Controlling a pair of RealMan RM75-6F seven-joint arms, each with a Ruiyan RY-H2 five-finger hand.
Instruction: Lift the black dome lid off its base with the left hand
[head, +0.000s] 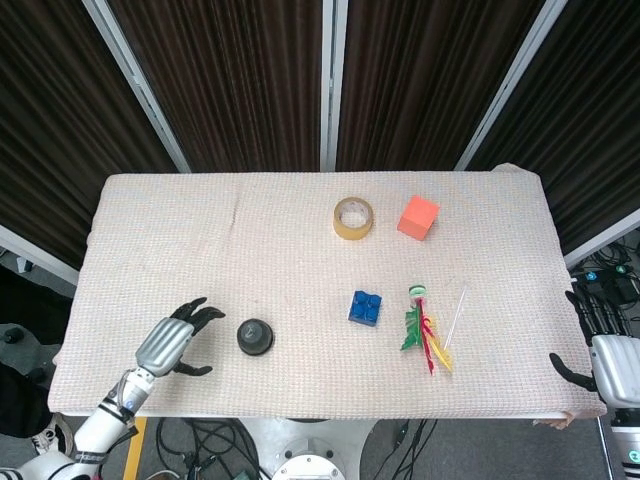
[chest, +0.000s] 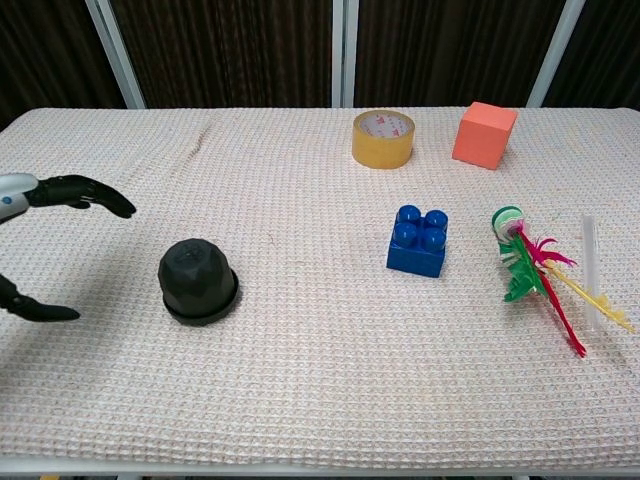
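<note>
Left robot hand (head: 172, 342): spread and holding nothing, fingers (chest: 85, 193) and thumb apart, hovering over the surface (head: 200, 240) just left of the black dome lid (head: 255, 335), not touching it (the chest view shows its dark fingers and thumb and a bit of the silver hand at the left edge).
Black dome lid: seated on its base (chest: 200, 308), a flat black ring showing around its bottom edge, in the near-left part of the surface.
Right robot hand (head: 604, 352): at the far right edge of the surface, partly cut off by the picture edge; holds nothing, fingers apart.
Blue toy brick (head: 365, 306): near the middle, right of the lid and well apart from it.
Feathered toy (head: 424, 334): green, red and yellow, lying just right of the brick.
Tape roll (head: 353, 217): yellow, toward the far side.
Orange cube (head: 418, 216): just right of the tape roll.
</note>
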